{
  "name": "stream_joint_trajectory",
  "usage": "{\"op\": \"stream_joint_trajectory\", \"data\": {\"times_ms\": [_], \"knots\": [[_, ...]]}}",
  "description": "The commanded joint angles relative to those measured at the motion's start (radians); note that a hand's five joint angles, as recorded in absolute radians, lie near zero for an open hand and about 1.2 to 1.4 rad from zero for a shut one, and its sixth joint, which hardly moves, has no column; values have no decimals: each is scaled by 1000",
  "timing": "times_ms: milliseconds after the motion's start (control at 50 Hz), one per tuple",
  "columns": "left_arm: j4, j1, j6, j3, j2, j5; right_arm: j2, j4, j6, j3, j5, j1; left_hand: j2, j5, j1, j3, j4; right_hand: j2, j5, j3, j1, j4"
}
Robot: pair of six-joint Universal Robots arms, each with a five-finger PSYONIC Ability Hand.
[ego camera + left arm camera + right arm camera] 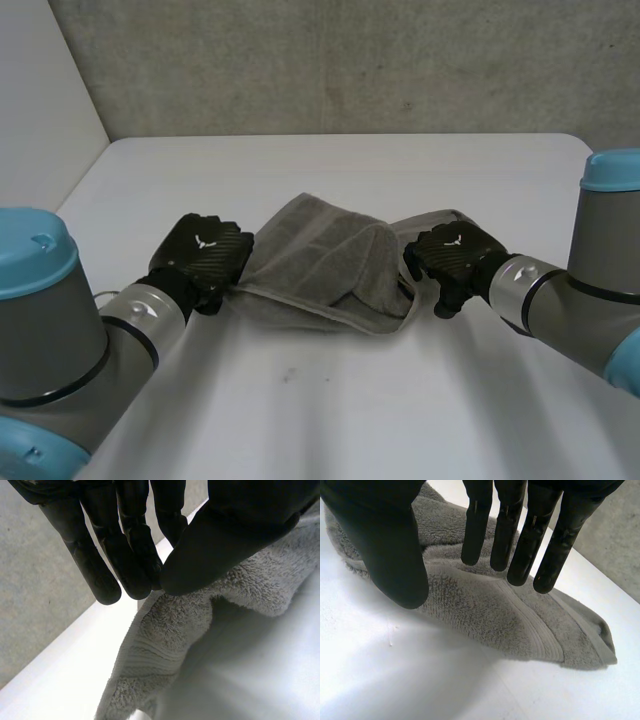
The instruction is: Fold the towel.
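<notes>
One towel (330,265) lay crumpled, long axis left-right on bench (330,400) | my left robot hand (205,250) pinched its left edge | my right robot hand (455,255) hung unclenched over its right end

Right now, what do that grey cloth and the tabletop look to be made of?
The towel looks like grey cotton terry: fuzzy looped pile, a flat woven band near its end. The table seems a smooth matt white laminate or painted board; I cannot say which.
</notes>
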Motion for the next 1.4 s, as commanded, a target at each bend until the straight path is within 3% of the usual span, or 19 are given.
{"op": "stream_joint_trajectory", "data": {"times_ms": [20, 280, 380, 420, 460, 600, 800, 920, 980, 1080, 1120, 1260, 1360, 1400], "knots": [[3, -22, -2, -6, 25, 0, 1, -31, -71, 34, -106, -8, 179, 181, 196, 180, 179, 67, 81, 83, 168, 85], [4, -20, -19, 11, 28, 0, 48, -364, -244, 155, -146, 7, 179, 181, 196, 180, 179, 87, 101, 104, 189, 106], [6, -16, -22, 24, 28, 0, 96, -430, -304, 146, -132, 8, 179, 181, 196, 180, 179, 381, 395, 397, 482, 399], [6, -16, -22, 46, 28, -2, 110, -426, -371, 128, -129, 8, 179, 181, 196, 180, 179, 661, 675, 677, 763, 680], [6, -16, -22, 60, 30, -2, 108, -424, -396, 114, -125, 8, 179, 181, 196, 180, 179, 685, 699, 701, 786, 704], [7, -16, -33, 138, 74, -5, 41, -334, -362, 29, -122, 5, 179, 181, 196, 180, 179, 685, 699, 701, 787, 704], [7, 10, -206, 414, 231, -12, -306, -153, 82, -251, -125, -50, 179, 181, 196, 180, 179, 685, 699, 701, 787, 704], [-22, 37, -211, 503, 251, -28, -350, 27, 82, -346, -123, -113, 179, 181, 196, 180, 179, 685, 699, 701, 787, 704], [-108, 43, -209, 534, 234, -26, -340, 159, 62, -391, -125, -100, 179, 181, 196, 180, 179, 685, 699, 701, 787, 704], [-241, 40, -205, 543, 129, -22, -269, 256, 7, -405, -123, -48, 179, 181, 196, 180, 179, 685, 699, 701, 787, 704], [-308, 43, -198, 554, 20, -22, -200, 259, -8, -408, -120, -9, 179, 181, 196, 180, 179, 685, 699, 701, 787, 704], [-338, 43, -159, 629, -211, -22, -16, 242, -16, -455, -100, 33, 179, 181, 196, 180, 179, 685, 699, 701, 787, 704], [-324, 46, -89, 764, -340, -22, 90, 93, -16, -546, -11, 73, 179, 181, 196, 180, 179, 685, 699, 701, 787, 704], [-286, 46, -71, 916, -369, -31, 107, -105, -8, -610, 88, 90, 179, 181, 196, 180, 179, 685, 699, 701, 787, 704]]}}
